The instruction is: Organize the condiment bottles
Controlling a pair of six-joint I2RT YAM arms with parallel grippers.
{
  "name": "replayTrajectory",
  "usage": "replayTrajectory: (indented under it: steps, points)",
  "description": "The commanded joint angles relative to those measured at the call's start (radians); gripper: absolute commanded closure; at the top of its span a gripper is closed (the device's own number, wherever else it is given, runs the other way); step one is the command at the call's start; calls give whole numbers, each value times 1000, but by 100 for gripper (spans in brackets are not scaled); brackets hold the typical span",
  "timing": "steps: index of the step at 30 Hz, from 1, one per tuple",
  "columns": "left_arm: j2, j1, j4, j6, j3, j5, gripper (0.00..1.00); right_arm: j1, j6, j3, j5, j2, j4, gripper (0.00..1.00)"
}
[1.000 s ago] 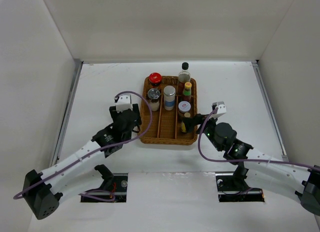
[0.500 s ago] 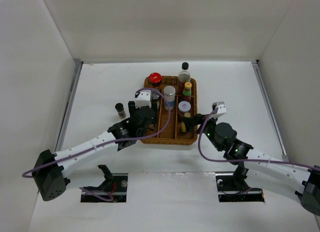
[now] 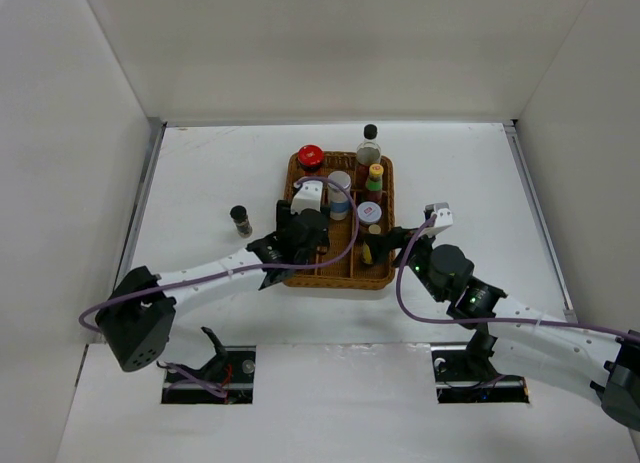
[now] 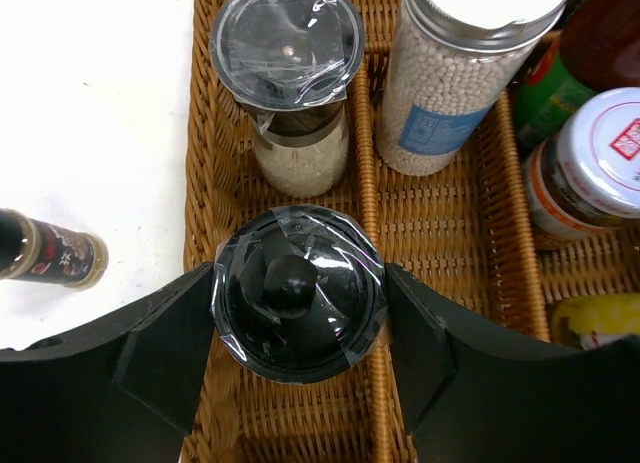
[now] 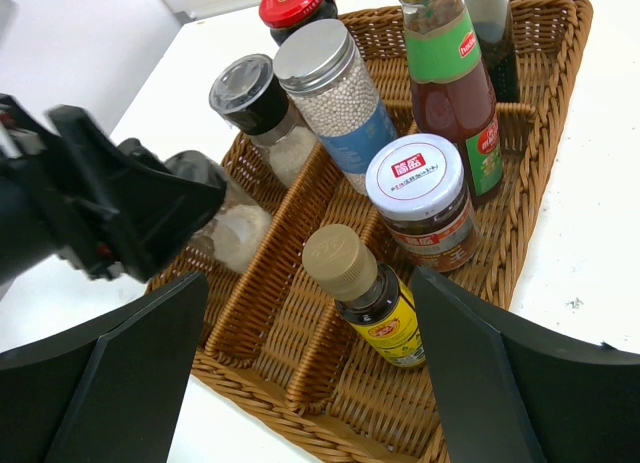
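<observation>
Grinder (image 4: 299,283) in left claw (image 4: 300,313), inside tray (image 4: 450,218)

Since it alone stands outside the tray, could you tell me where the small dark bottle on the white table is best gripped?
Probably take the small dark bottle around its body below the cap, from above: it stands upright, apart from the brown wicker tray.

Brown wicker tray (image 4: 440,233), black-capped bottle (image 4: 300,293)

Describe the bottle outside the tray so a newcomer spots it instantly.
Start at the brown wicker tray mid-table. To its left, alone on the white tabletop, is a small dark-capped bottle. It is the only bottle outside the tray.
</observation>
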Motion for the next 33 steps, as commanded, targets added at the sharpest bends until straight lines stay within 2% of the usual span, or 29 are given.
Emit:
replayTrajectory:
  steps: [1,9,18,27,33]
  points:
    - [4,16,157,22,-2,0,58,0,-4,-2,-3,-7,60,11]
    - [19,28,155,-13,-48,-10,45,-1,-1,-2,-7,-11,60,10]
    - [-73,36,142,4,-73,-12,17,-1,-1,-5,0,-16,57,5]
    - [-278,91,86,-28,-80,-24,15,0,-1,-3,-1,-11,59,4]
    - [-350,182,-42,-70,-71,-112,15,0,0,-5,-3,-17,57,4]
